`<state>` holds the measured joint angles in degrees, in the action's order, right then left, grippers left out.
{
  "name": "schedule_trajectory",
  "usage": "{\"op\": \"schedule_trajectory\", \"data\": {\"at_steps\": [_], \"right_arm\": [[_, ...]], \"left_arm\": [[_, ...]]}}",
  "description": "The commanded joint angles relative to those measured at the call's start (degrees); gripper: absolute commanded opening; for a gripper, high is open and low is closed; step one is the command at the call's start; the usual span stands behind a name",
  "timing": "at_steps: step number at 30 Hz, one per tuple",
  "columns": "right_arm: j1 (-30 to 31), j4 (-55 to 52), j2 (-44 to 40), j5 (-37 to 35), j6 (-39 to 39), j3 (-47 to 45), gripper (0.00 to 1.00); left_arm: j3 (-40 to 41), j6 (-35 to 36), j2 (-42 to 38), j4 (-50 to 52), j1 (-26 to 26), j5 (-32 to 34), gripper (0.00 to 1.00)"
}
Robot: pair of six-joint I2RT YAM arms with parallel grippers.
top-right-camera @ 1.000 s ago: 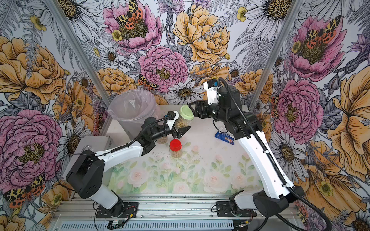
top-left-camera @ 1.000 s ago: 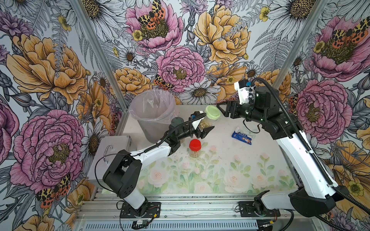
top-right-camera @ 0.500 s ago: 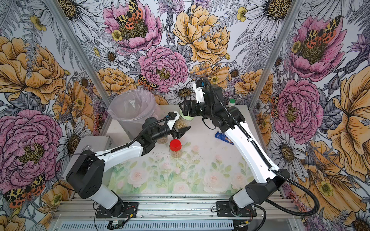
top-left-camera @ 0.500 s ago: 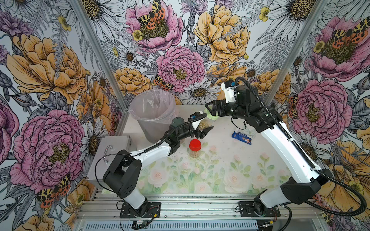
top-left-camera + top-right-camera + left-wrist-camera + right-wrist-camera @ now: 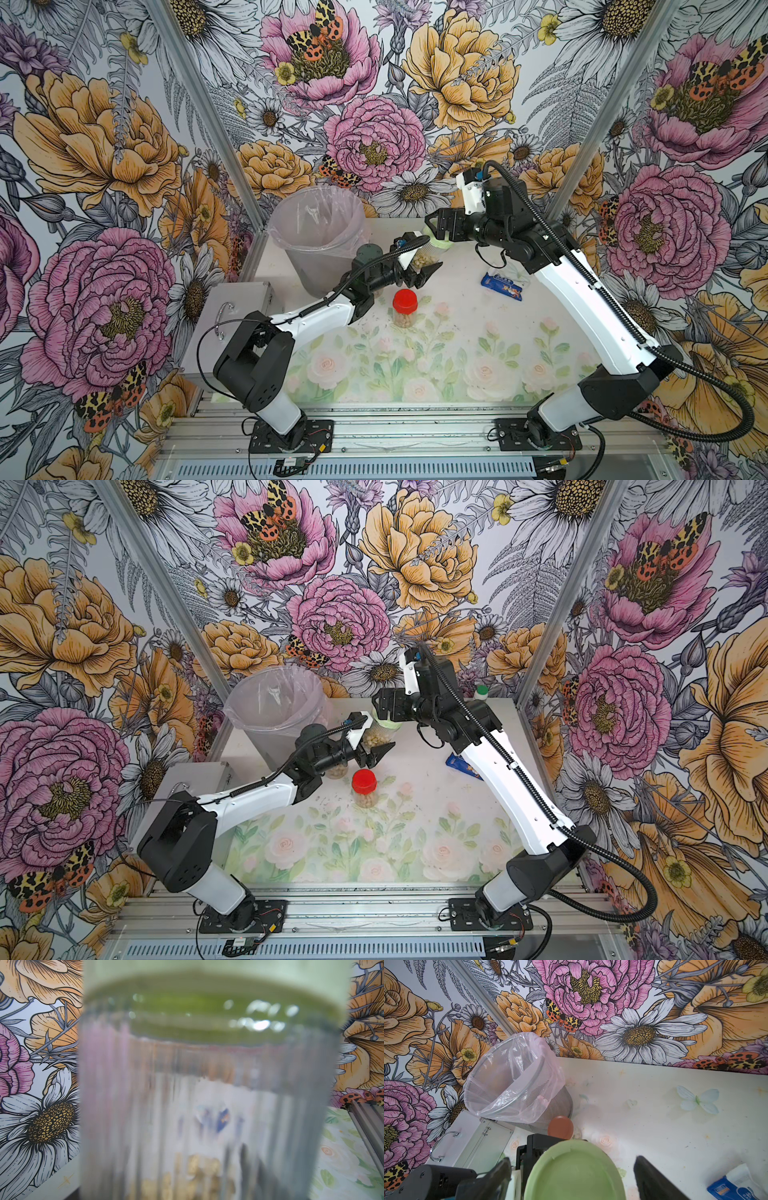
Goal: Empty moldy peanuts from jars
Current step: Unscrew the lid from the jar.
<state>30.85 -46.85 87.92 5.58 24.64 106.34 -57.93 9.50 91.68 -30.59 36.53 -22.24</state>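
On table [image 5: 478,332]: red-lidded jar [image 5: 404,309], brown-lidded jar [image 5: 560,1128]; third, green-lidded jar [image 5: 207,1084], clamped in left hand [image 5: 428,257]; right hand [image 5: 572,1169] apart.

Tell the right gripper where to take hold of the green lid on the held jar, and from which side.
Grip the green lid by its round rim, on opposite sides, coming straight at its flat top. The left gripper clamps the jar by its body and tilts the lid toward the right gripper, which stands open around it.
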Motion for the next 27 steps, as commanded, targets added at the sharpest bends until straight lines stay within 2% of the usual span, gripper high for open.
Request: {"op": "schedule_trajectory", "data": {"at_steps": [1,27], "right_arm": [[0.7,0.8,0.7,-0.4,0.9,0.4,0.92],[1.4,0.8,0.6,-3.7,1.6,-3.1,0.88]], "left_arm": [[-0.7,0.9,-2.6,-3.7,0.1,1.2,0.34],[0.1,0.4,-4.3,-4.9,-0.5,1.4,0.33]]}}
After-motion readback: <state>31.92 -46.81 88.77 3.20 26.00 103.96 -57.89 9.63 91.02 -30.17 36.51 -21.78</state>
